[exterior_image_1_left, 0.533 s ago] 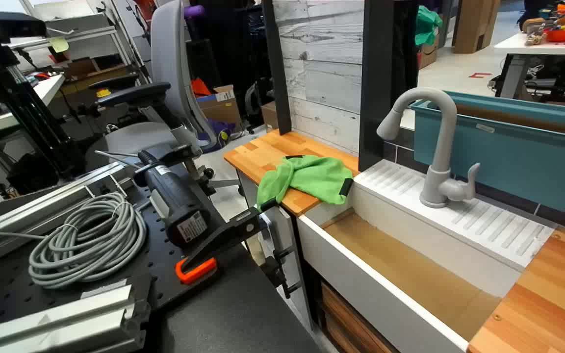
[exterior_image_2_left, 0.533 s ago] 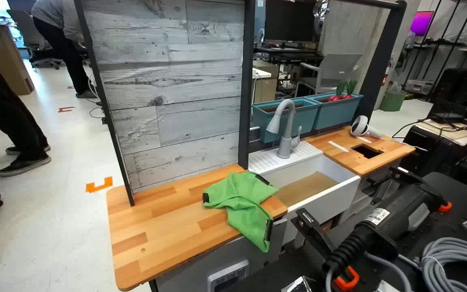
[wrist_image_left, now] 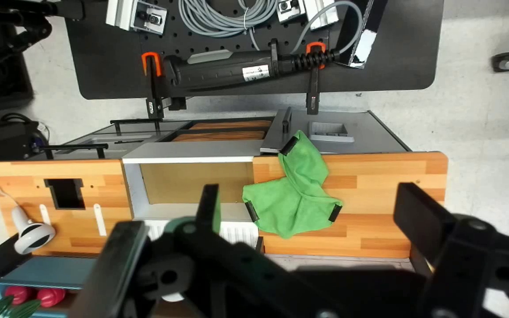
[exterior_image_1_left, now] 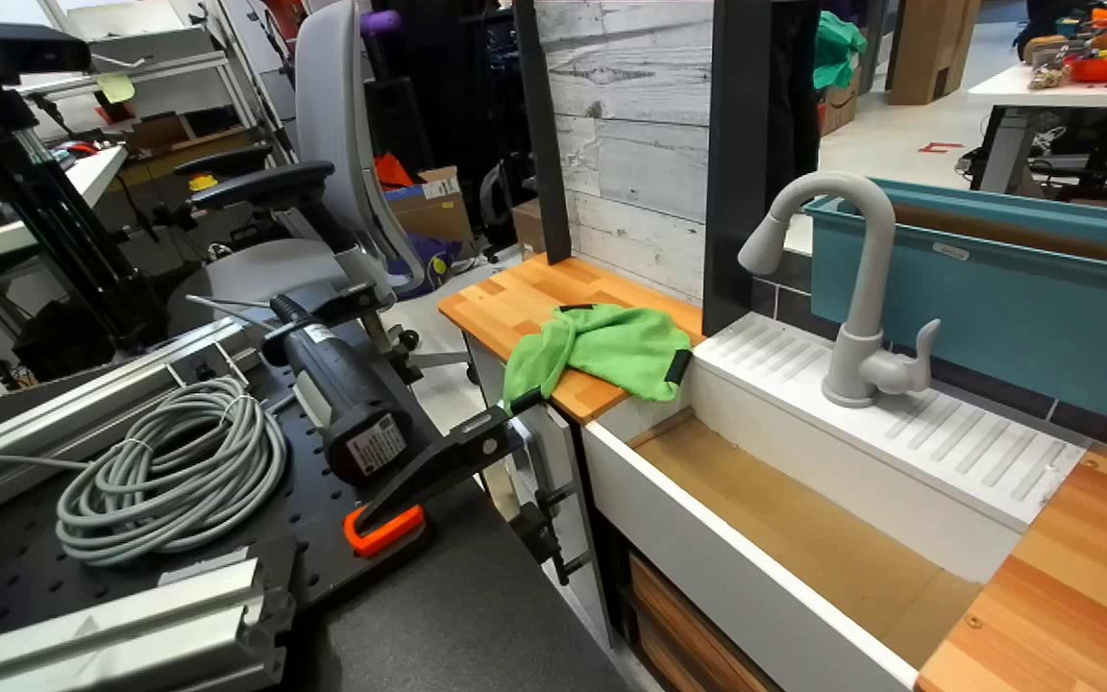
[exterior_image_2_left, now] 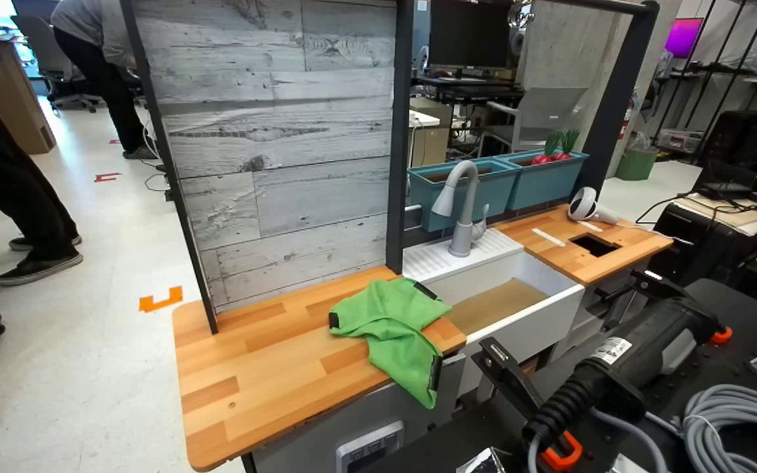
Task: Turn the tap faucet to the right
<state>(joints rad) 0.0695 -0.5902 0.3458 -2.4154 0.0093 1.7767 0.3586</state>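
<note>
A teal box-shaped plastic planter (exterior_image_1_left: pixel 1005 308) may get knocked
The black two-fingered tool (wrist_image_left: pixel 298 203), released with fingers wide apart, could hit it or skid off the small curved grey lever (exterior_image_1_left: pixel 922 358) if approaching skewed; the matte grey round-based gooseneck faucet (exterior_image_1_left: pixel 869 288) stands upright on the white ribbed sink ledge (exterior_image_1_left: pixel 981 447).

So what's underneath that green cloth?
The green cloth lies on the wooden countertop, which shows beside it in both exterior views, with one end hanging over the front edge. Whether anything else lies beneath can't be seen; the cloth covers it.
</note>
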